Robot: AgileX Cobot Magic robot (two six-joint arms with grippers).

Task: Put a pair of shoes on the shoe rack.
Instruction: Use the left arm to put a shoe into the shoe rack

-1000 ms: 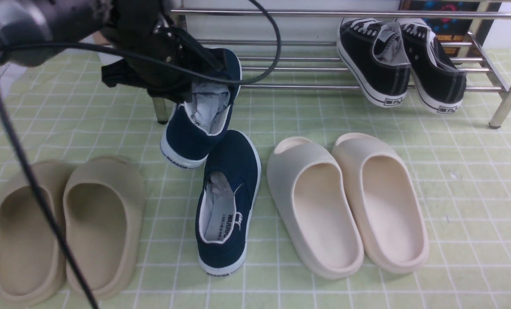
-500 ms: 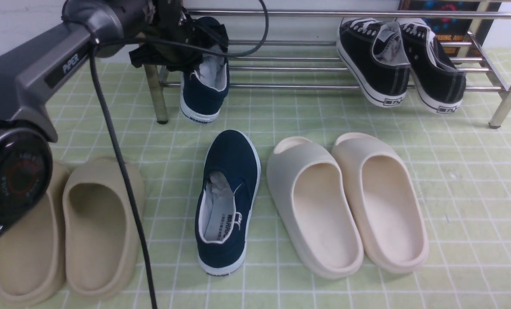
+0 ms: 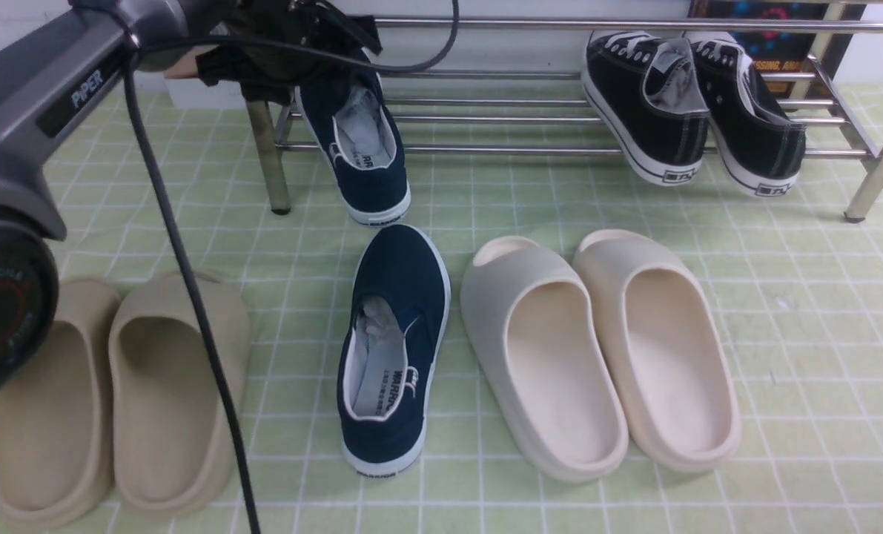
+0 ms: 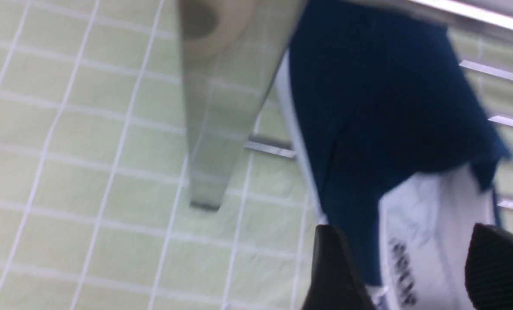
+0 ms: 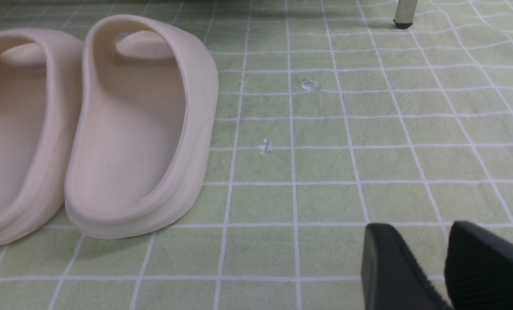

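Note:
One navy shoe [image 3: 359,141] leans on the front bars at the left end of the shoe rack [image 3: 560,150], toe up and heel hanging over the front beside the left leg [image 3: 267,156]. My left gripper [image 3: 300,52] is just above its toe end. In the left wrist view my left gripper [image 4: 402,232] is open, its fingers [image 4: 334,271] wide apart on either side of this shoe's [image 4: 368,107] side wall. The other navy shoe [image 3: 393,348] lies on the floor mat. My right gripper [image 5: 426,232] hovers low over the mat, empty, its jaws slightly apart.
Two black lace-up sneakers [image 3: 649,104] lean on the rack's right end. Cream slides [image 3: 545,356] lie right of the floor shoe and also show in the right wrist view [image 5: 140,125]. Beige slides [image 3: 174,386] lie to its left. My left arm's cable [image 3: 189,297] hangs across them.
My left arm carried the navy shoe back to the rack's left end. The shoe now rests lower, its heel turned rightward over the front bar.

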